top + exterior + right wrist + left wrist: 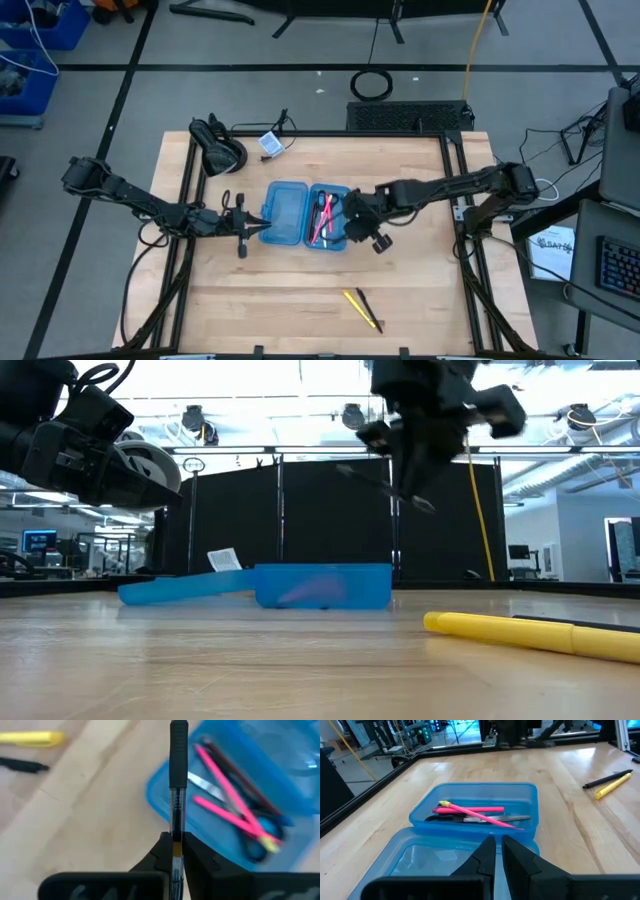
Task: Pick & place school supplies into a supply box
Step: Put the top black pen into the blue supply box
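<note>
The blue supply box [305, 215] lies open at the table's middle. Its right half [485, 802] holds two pink pens [470, 811] and the scissors [485, 820]. Its empty left half [430, 857] lies flat beside it. My right gripper [352, 215] is above the box's right half and is shut on a clear pen with a black end [177, 770]. My left gripper [498, 852] is shut and empty. It hovers over the left half, raised off the table in the low view [90, 450]. A yellow pen [358, 306] and a black pen [368, 310] lie near the table's front edge. My right gripper pinches the pen's clear barrel [176, 832] between its two fingers. The fingers come from above, slanting down from the table's right. The pen's black end [178, 755] sticks out past the fingertips. The pen is lifted clear, slanted above the box [385, 485].
A black rounded object [218, 148] and a small white card [270, 143] lie at the table's far left. The yellow pen shows large in the low view [530, 632]. Bare wood lies in front of the box and to its right.
</note>
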### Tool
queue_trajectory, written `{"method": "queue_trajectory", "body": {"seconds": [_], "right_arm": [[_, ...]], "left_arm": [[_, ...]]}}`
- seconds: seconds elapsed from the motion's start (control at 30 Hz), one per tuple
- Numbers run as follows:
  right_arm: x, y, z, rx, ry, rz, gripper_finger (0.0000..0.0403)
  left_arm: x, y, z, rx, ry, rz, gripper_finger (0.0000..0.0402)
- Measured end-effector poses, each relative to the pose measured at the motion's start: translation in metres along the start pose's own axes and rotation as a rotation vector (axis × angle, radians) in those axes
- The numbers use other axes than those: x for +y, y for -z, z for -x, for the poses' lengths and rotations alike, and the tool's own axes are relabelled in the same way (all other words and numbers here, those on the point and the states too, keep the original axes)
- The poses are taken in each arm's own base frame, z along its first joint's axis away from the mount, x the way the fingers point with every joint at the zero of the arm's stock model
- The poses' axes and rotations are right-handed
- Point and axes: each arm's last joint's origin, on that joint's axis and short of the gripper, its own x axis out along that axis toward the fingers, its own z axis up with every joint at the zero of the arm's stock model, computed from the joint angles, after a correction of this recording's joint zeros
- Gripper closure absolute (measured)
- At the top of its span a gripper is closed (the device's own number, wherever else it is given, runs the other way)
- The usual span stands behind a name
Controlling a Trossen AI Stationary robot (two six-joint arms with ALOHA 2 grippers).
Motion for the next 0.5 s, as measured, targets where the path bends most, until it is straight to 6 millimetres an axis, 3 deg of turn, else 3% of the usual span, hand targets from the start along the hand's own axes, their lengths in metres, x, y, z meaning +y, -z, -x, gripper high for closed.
{"method": "queue_trajectory", "body": {"seconds": [0.17,0.27,0.5], "right_arm": [[-0.031,-0.010,0.028,0.043,0.046,0.050,0.0386],[-0.055,-0.013,0.034,0.086,0.045,0.028,0.0386],[-0.105,-0.016,0.019,0.166,0.013,0.111,0.0386]], "left_arm": [[0.000,0.000,0.000,-0.002,0.000,0.001,0.0364],[0.000,0.000,0.000,-0.002,0.000,0.001,0.0364],[0.000,0.000,0.000,0.003,0.005,-0.006,0.0364]]}}
